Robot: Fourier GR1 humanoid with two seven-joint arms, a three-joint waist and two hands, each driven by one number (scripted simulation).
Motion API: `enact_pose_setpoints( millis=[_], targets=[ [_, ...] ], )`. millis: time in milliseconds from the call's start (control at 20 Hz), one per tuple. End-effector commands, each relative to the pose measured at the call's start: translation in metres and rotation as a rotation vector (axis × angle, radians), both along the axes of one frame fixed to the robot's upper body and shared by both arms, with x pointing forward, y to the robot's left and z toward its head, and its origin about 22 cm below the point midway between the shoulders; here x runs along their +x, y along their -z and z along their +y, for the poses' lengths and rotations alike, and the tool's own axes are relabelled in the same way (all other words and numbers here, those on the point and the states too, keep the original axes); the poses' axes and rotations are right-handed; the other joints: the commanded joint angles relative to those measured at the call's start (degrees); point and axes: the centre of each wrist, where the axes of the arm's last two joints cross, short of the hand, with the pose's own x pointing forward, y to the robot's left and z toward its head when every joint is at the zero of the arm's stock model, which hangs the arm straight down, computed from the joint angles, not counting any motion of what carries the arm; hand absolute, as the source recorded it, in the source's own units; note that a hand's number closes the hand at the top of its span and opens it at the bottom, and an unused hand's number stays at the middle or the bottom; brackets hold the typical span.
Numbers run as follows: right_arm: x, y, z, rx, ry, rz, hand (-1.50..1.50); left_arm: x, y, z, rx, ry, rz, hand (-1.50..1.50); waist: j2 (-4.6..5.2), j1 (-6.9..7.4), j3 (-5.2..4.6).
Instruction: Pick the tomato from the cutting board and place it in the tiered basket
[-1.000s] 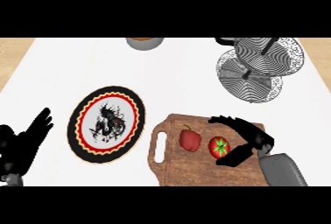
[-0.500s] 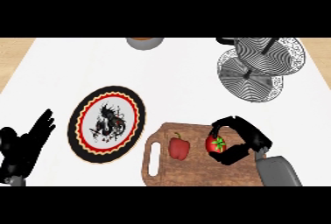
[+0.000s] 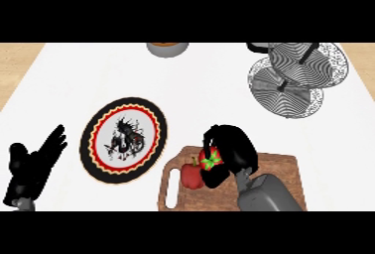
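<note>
The tomato [image 3: 210, 160], red with a green star-shaped top, sits inside my right hand [image 3: 233, 149], whose fingers curl round it over the wooden cutting board [image 3: 282, 164]. Whether it still touches the board is hidden by the hand. The tiered basket [image 3: 296, 74], made of striped wire trays, stands at the far right of the counter, well beyond the hand. My left hand [image 3: 31, 166] rests open at the lower left, fingers up.
A second red fruit [image 3: 193, 175] lies on the board just left of the tomato. A round plate [image 3: 123, 140] with a red and black rim lies left of the board. A grey bowl [image 3: 167, 48] stands at the far edge.
My right hand has closed round the tomato and shifted left with it across the board. The other red fruit sits slightly lower left. The left hand stays put.
</note>
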Motion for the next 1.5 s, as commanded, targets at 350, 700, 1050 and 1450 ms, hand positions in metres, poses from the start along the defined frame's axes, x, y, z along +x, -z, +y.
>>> enact_pose_setpoints(
  millis=[350, 700, 1050, 1450],
  targets=[
    [-0.072, -0.090, 0.086, -0.162, 0.289, -0.436, 1.50, 0.003, -0.004, -0.001, -0.007, -0.022, -0.013, 0.00, 0.12, -0.79, 0.29],
    [-0.076, -0.149, 0.082, -0.116, 0.408, -0.587, 1.50, -0.006, 0.000, -0.005, 0.005, -0.013, 0.010, 0.00, 0.45, -1.02, 0.34],
    [-0.031, -0.188, 0.071, -0.012, 0.456, -0.630, 1.50, -0.005, -0.002, 0.012, 0.010, -0.003, -0.021, 0.00, 0.89, -0.49, 0.35],
    [0.047, -0.192, 0.036, -0.034, 0.483, -0.682, 1.50, 0.012, -0.015, -0.004, -0.006, -0.003, -0.024, 0.00, 1.09, -0.50, 0.40]
  ],
)
